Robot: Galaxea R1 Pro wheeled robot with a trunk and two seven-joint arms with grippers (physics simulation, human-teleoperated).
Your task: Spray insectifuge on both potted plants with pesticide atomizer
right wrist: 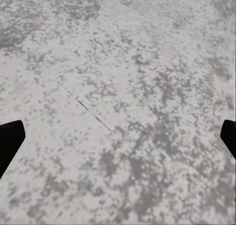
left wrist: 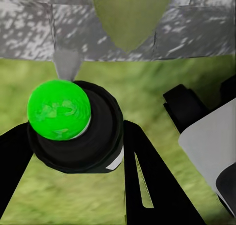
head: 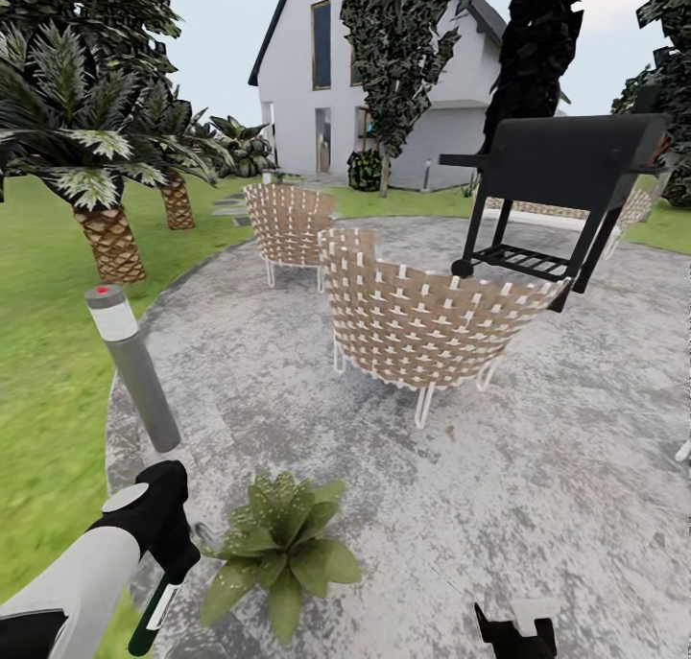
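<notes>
In the head view, the left arm [head: 86, 563] comes in at the lower left corner, and its jaws [head: 168, 568] grip the pesticide atomizer [head: 152, 613], a slim dark green bottle with a white label that hangs down over the edge between the lawn [head: 38, 371] and the grey paved circle [head: 537, 467]. No writing on the label can be read. Just beside the bottle, on the paved circle near its edge, stands one potted plant [head: 283, 549] with pointed green leaves. A grey bollard lamp [head: 131, 364] is at the same edge, further away. Two woven chairs [head: 422, 318] and a black grill [head: 566, 175] stand on the circle, with palms [head: 96, 175] and a white house [head: 384, 74] behind.

In the left wrist view, the bottle [left wrist: 73, 129] is seen from its end, with a bright green round part facing the camera, held between the two black fingers [left wrist: 147, 185]. One leaf tip [left wrist: 130, 16] hangs over the paving above.

In the right wrist view, the right jaws [right wrist: 118, 136] are wide apart and hold nothing, above the bare paving [right wrist: 118, 77].
</notes>
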